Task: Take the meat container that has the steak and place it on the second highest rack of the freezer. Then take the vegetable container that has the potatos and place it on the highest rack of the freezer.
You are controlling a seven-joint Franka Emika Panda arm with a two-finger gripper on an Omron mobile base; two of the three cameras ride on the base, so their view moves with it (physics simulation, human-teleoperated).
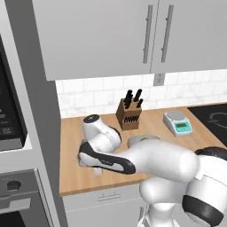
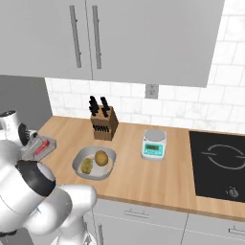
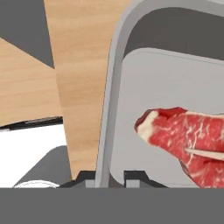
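Item: meat container, a small rectangular grey tray with a raised rounded rim and a smooth matte floor. It is sitting at the left end of the wooden worktop, close to the tall grey side panel. The steak is lying flat inside it: a red slab with pale marbled streaks and a whitish fatty tip.

Item: hand. It is reaching low over the tray with the rim wall running down between its two dark fingertips, one inside and one outside. It is apparently straddling the rim because that thin edge is the only part narrow enough to pinch. The jaws are standing narrow around the rim; whether they are already pressing it I cannot tell.

Item: vegetable container, a rounded oval light-grey dish, waiting just beside the tray toward the worktop's middle. The potatos, two lumpy yellow-brown ovals, are resting in it, untouched.

Other stock: wooden knife block with black handles standing against the tiled wall; small scale beside it.
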